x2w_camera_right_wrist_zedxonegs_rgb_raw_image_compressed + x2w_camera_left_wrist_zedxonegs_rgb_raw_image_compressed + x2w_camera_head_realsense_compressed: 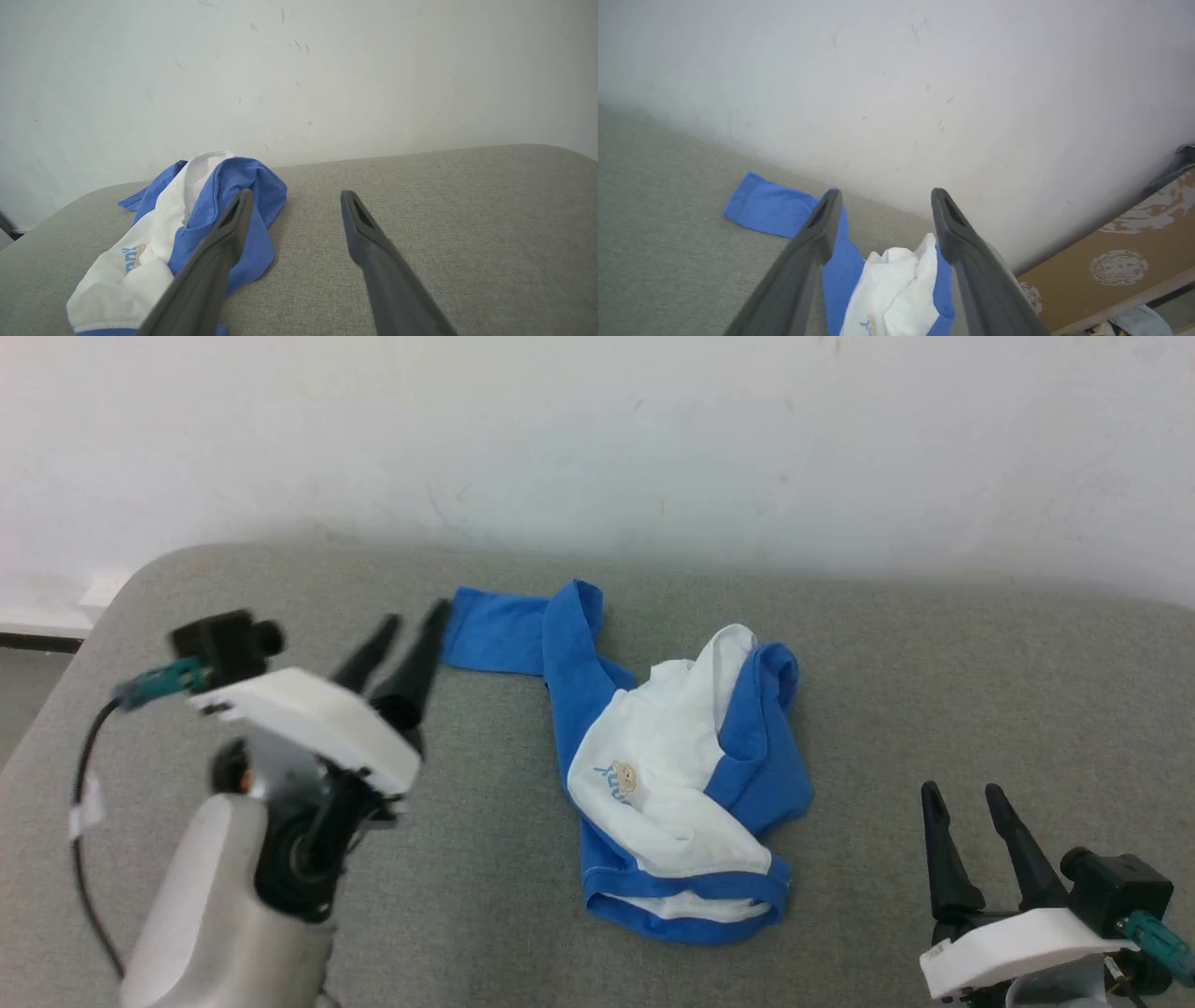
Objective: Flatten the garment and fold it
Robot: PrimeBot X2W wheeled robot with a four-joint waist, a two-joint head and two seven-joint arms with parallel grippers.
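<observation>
Garment (672,756): soft long-sleeved shirt with a white body and bright blue sleeves, lying crumpled in a heap at the middle of the grey woven fabric-covered surface (934,663), not flattened, not folded

- one blue sleeve (495,633) runs out flat from the heap to the far left, cuff end pointing left
- white body panel faces up mid-heap, with small light-blue lettering and a tan cartoon figure (621,779) on its left side
- blue cloth is bunched up along the right side of the heap; a blue band and a white edge lie on the near side
- shirt's far end lies close to the scuffed white wall (653,429) at the far edge of the surface

Left gripper (415,616): at the left, its long dark fingers pointing far-right toward the sleeve cuff, tips just beside it in the head view. The left wrist view shows the two fingers spread wide with nothing between them, so it is released and empty. Shirt is visible beyond and below the gap. Cannot tell whether a tip touches the cloth

Right gripper (962,791): at the near right, fingers pointing away, spread apart and empty. It is over bare grey fabric to the right of the heap, apart from it. In the right wrist view the blue bunched edge sits just beyond its left finger
</observation>
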